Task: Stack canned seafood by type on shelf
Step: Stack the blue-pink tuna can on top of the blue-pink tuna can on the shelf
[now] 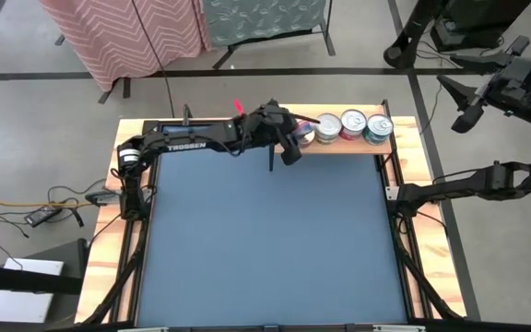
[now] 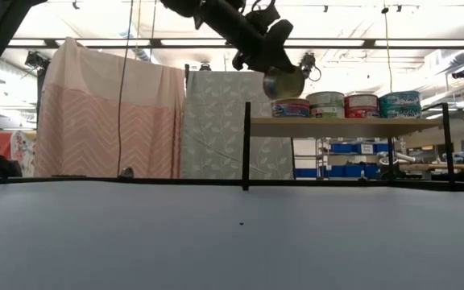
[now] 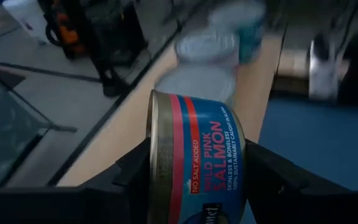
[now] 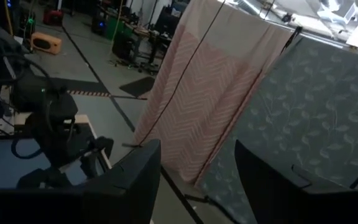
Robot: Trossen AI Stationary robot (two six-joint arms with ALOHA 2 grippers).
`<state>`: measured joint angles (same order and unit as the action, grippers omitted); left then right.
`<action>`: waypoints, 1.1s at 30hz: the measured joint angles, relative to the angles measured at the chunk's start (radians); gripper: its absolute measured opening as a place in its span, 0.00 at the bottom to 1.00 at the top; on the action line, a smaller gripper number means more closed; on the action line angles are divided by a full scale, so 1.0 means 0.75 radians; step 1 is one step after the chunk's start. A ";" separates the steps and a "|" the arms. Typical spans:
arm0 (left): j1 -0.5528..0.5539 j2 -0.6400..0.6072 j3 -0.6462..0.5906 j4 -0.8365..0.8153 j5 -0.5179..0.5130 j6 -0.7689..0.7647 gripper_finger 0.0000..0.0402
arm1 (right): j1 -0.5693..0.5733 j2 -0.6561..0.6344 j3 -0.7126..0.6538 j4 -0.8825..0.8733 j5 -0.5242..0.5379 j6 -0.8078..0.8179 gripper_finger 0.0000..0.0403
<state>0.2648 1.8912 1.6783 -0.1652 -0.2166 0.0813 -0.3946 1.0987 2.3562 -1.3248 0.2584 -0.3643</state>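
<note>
One salmon tin (image 3: pixel 194 165) sat clamped on edge between the left gripper (image 3: pixel 191 186) jaws, just short of the shelf (image 1: pixel 339 145), rigid, smooth, likely slippery, best pinched across its rim; right gripper (image 4: pixel 194 180) idled open, well apart.

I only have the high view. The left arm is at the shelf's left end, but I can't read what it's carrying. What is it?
Observer: The left gripper holds a tin on edge; the left wrist view reads "Wild Pink Salmon" on a blue and red label.
Operator: Is it down on the shelf yet?
Observer: No. In the low view the tin hangs above the shelf, over the leftmost stack.
Operator: How tall are the stacks?
Observer: The low view shows two tins per spot along the row, except the leftmost spot, which looks one high.
Operator: And the right arm?
Observer: The right gripper is open and empty, off the table's right side, facing the curtains.
</note>
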 joint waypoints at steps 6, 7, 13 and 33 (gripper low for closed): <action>-0.018 0.000 0.072 -0.140 -0.055 0.159 0.51 | 0.000 -0.006 0.000 -0.019 0.000 0.009 0.54; -0.024 0.000 0.077 -0.154 -0.083 0.176 0.51 | 0.000 -0.006 0.000 -0.019 0.000 0.009 0.54; -0.061 0.000 0.095 -0.113 -0.216 0.298 0.51 | 0.000 -0.006 0.000 -0.019 -0.001 0.009 0.54; -0.156 0.105 0.096 -0.133 -0.338 0.550 0.51 | 0.001 -0.007 0.000 -0.025 -0.072 0.044 0.54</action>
<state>0.1474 1.9696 1.7504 -0.2646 -0.4703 0.4936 -0.3943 1.0933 2.3562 -1.3435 0.2047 -0.3315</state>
